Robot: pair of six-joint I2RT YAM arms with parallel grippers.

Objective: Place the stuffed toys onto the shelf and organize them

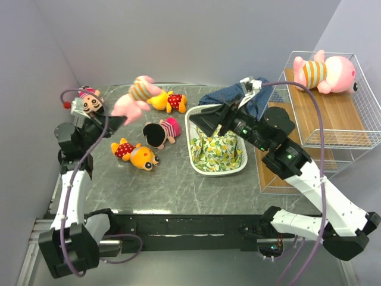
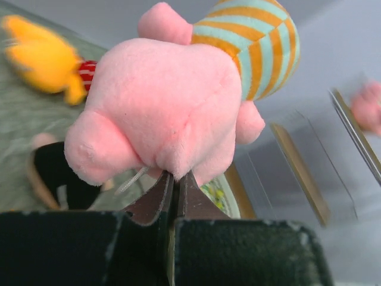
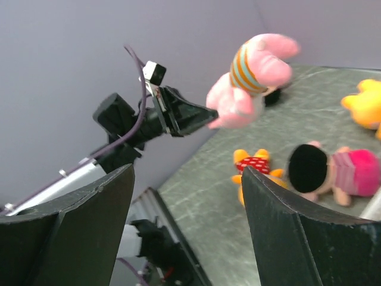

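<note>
Lilac-grey walls close in the grey marbled table (image 1: 178, 185) on the left, at the back and on the right.

The left gripper (image 1: 118, 122) is clenched on the pink plush of a pig (image 1: 138, 95) in an orange-striped shirt. It holds the pig up off the table, out ahead of its fingers. Behind that gripper, in the far left corner, sits a small pink-clad doll (image 1: 89, 100). The arm partly covers it, so I cannot tell whether it touches the wall. Below and just right of the gripper lies a yellow bear (image 1: 136, 155) in red, and past it a dark-haired doll (image 1: 162, 132) in pink. A second bear (image 1: 169, 101) lies beyond the raised pig, near the back edge. Open marbled surface runs from these toys to the near edge, where the arm bases stand.

The right gripper (image 1: 203, 121) is released, its jaws wide apart and holding nothing, and it points left toward the raised pig. It hovers over the left side of a white basket (image 1: 221, 173) lined with lemon-print cloth (image 1: 217, 152), and blue fabric (image 1: 223, 95) lies behind it.

To the right of this arm stands the shelf (image 1: 336, 119), white wire with wooden planks, at the table's right edge beside the wall. A second pig (image 1: 327, 71) lies on its top plank, with bare plank on the near side of it.
</note>
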